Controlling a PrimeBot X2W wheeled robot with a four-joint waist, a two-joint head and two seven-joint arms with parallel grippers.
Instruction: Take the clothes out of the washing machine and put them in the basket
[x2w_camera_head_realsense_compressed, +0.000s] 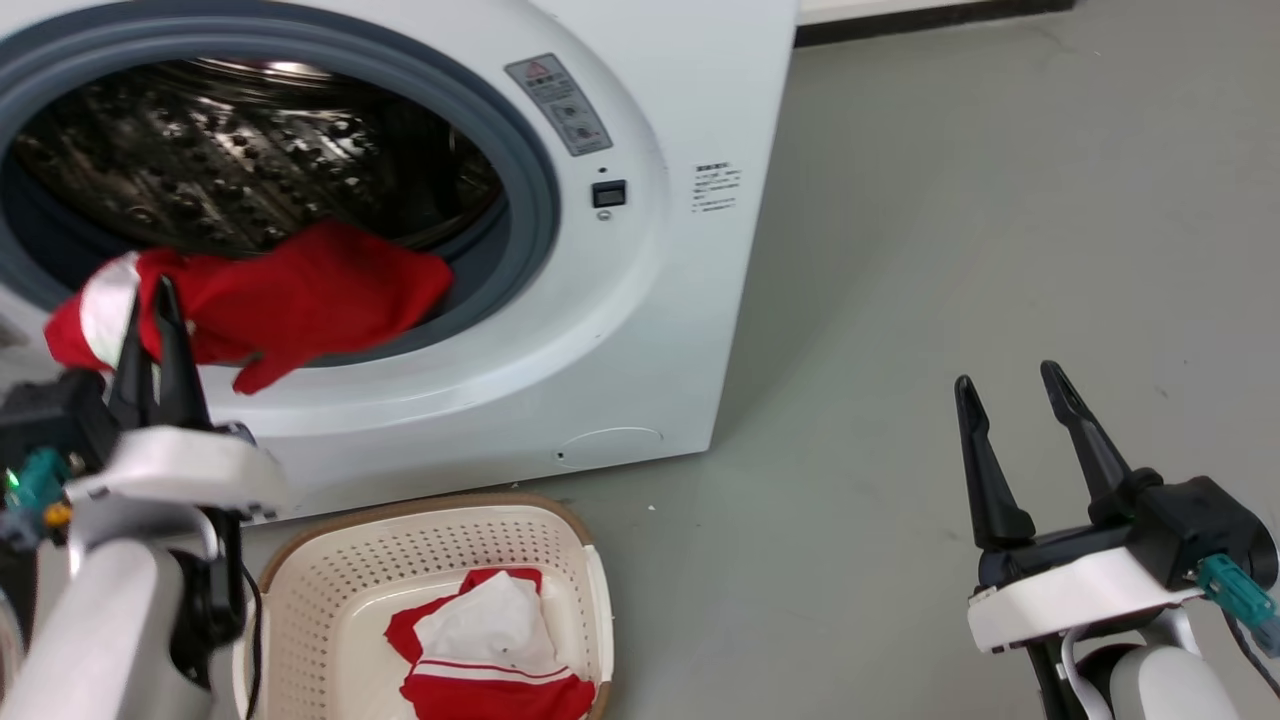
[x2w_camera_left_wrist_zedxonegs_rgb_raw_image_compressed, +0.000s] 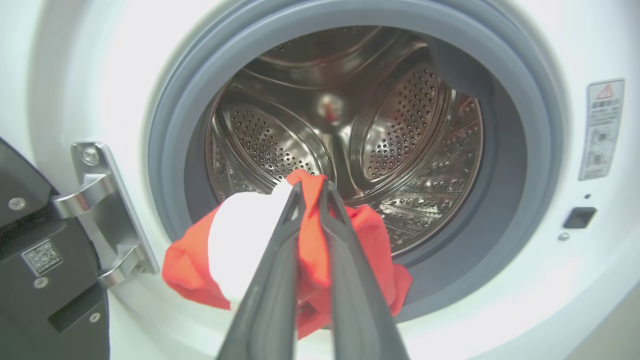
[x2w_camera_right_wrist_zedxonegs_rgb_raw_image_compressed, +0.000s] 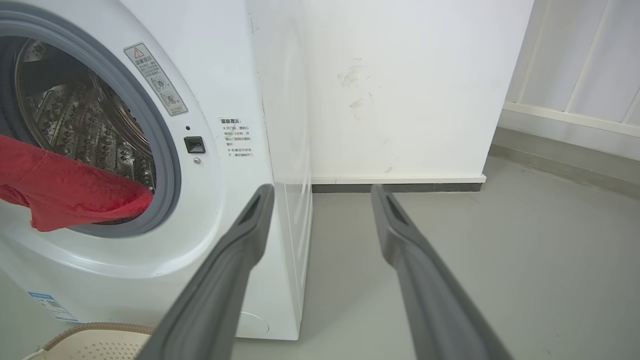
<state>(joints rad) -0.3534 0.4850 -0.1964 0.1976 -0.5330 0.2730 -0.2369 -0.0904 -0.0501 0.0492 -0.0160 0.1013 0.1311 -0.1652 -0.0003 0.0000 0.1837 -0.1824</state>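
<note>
Left jaws: clenched on the clothes. The two dark fingers (x2w_camera_left_wrist_zedxonegs_rgb_raw_image_compressed: 280, 260) are squeezing a fold of red cloth between them and are almost meeting at the tips, right at the mouth of the washing machine (x2w_camera_head_realsense_compressed: 640, 300).

Red garment (x2w_camera_head_realsense_compressed: 300, 290): it is draping over the grey rim of the washing machine's porthole. One part is lying inside the opening, and the rest, with its white panel, is drooping down the machine's front.

Right jaws: released and spread wide, gripping and touching nothing. Their fingers (x2w_camera_head_realsense_compressed: 985, 470) are pointing upward over the grey floor (x2w_camera_head_realsense_compressed: 1000, 200), well apart from the washing machine, off its right side.

Drum (x2w_camera_left_wrist_zedxonegs_rgb_raw_image_compressed: 400, 125): it is showing bare perforated steel behind the pinched cloth, deep inside the washing machine.

Basket (x2w_camera_head_realsense_compressed: 420, 505): it is sitting on the floor just in front of the washing machine, below the porthole.

Second garment (x2w_camera_head_realsense_compressed: 490, 650): it is lying crumpled in the bottom of the basket, red with a white panel and white stripe trim, in front of the washing machine.

Door (x2w_camera_left_wrist_zedxonegs_rgb_raw_image_compressed: 30, 280): it is standing open at the washing machine's left side, hanging from a metal hinge (x2w_camera_left_wrist_zedxonegs_rgb_raw_image_compressed: 100, 210) beside the porthole.

Warning label (x2w_camera_head_realsense_compressed: 558, 105): it is sitting on the washing machine's front, up and to the right of the porthole.
</note>
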